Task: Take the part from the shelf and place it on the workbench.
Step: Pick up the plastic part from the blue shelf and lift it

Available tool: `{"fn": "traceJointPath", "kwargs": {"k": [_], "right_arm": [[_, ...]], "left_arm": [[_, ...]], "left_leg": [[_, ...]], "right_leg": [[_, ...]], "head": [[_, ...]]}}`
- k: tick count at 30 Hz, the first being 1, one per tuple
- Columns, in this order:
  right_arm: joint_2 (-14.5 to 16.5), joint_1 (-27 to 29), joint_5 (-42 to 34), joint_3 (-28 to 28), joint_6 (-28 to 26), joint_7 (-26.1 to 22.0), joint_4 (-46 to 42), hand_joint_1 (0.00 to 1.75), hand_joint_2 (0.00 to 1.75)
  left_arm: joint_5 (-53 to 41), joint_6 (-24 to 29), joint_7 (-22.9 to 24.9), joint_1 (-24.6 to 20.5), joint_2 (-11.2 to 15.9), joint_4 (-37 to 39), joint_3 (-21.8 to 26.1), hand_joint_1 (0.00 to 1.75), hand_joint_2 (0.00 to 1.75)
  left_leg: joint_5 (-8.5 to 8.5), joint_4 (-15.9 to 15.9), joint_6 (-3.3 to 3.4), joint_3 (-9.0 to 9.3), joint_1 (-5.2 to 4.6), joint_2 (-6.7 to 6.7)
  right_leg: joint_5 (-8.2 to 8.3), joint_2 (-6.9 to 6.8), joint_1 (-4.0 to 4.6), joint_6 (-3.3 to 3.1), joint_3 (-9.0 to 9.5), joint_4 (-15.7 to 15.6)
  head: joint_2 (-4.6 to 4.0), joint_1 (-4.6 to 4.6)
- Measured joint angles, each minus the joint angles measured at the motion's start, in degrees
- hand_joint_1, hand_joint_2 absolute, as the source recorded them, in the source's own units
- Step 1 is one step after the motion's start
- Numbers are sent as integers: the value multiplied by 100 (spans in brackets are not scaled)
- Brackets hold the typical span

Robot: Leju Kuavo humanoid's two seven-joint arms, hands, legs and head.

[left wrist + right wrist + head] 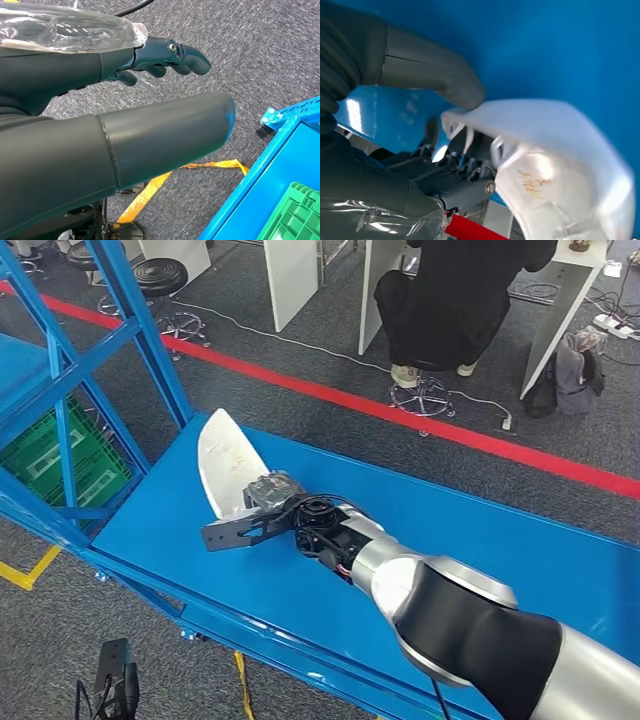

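— Containers? What's inside?

— Green crate [56,455] on the low level of the blue shelf [83,350], to the left of the workbench [468,540]. Ribbed, slotted bottom, seen through the shelf bars. Contents: can't tell from the head view. A corner of the same crate [298,215] in the left wrist view, again only green ribs.

— Labels, writing?

— Nothing legible anywhere. Faint orange-brown marks on the white part [561,165] in the right wrist view, too smeared to read as letters.

— Where's the part?

— White part [226,465] held above the blue workbench, near its left end, just beside the shelf frame. Curved, shell-like, pale and glossy, narrow end toward the far edge.

— Right hand?

— Right hand [260,510] at the part's near end, arm reaching in from the lower right. Thumb [433,75] pressed on the part's upper edge, dark fingers [456,185] underneath its rim: gripping the part.

— Left hand?

— Left hand [113,125] hanging over grey carpet, holding nothing. Fingers [181,55] loosely curled and close together, thumb out straight. Yellow tape [158,185] on the floor below, blue shelf corner alongside.

— Anything else around?

— Red line [423,415] across the carpet beyond the bench. Person in black [453,300] seated on a stool at white desks farther back. Black stool [160,278] near the shelf.
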Motion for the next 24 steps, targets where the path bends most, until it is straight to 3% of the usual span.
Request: {"fn": "traceJointPath", "kwargs": {"k": [24], "right_arm": [[9,-26,-9,-1,1,-3,75,175,175]], "left_arm": [[1,1,-19,-13,-17,0,0,0,0]], "left_leg": [[0,0,0,1,0,1]], "right_leg": [[0,1,0,0,1,0]], "head": [[0,1]]}}
